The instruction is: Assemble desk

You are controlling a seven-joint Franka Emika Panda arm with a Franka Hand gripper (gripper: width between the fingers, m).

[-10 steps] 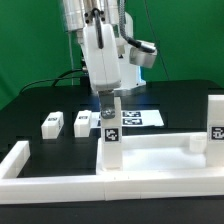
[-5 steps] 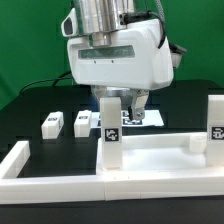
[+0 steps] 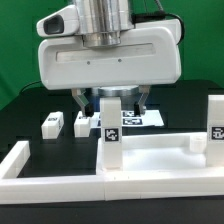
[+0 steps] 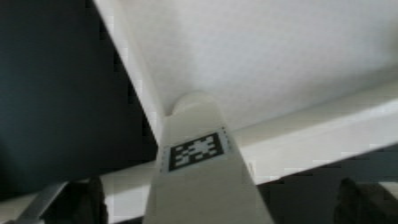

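Observation:
The white desk top (image 3: 155, 152) lies at the front with two square tagged legs standing upright on it, one (image 3: 110, 135) near its left corner and one (image 3: 215, 125) at the exterior view's right. My gripper (image 3: 112, 100) hangs over the left leg, open, one finger (image 3: 80, 100) on each side of its top, not touching it. In the wrist view that leg (image 4: 199, 150) rises between the dark fingers (image 4: 71, 200), with the desk top (image 4: 267, 60) behind it. Two loose legs (image 3: 51, 123) (image 3: 82, 122) lie on the black table.
The marker board (image 3: 138, 117) lies behind the left leg. A long white fence bar (image 3: 60, 185) runs along the front and turns up at the exterior view's left (image 3: 15, 158). A green wall stands behind.
The gripper hand has turned about its vertical axis, from edge-on to broadside toward the exterior camera. Its fingers now stand apart on both sides of the leg's top. The leg stays upright.

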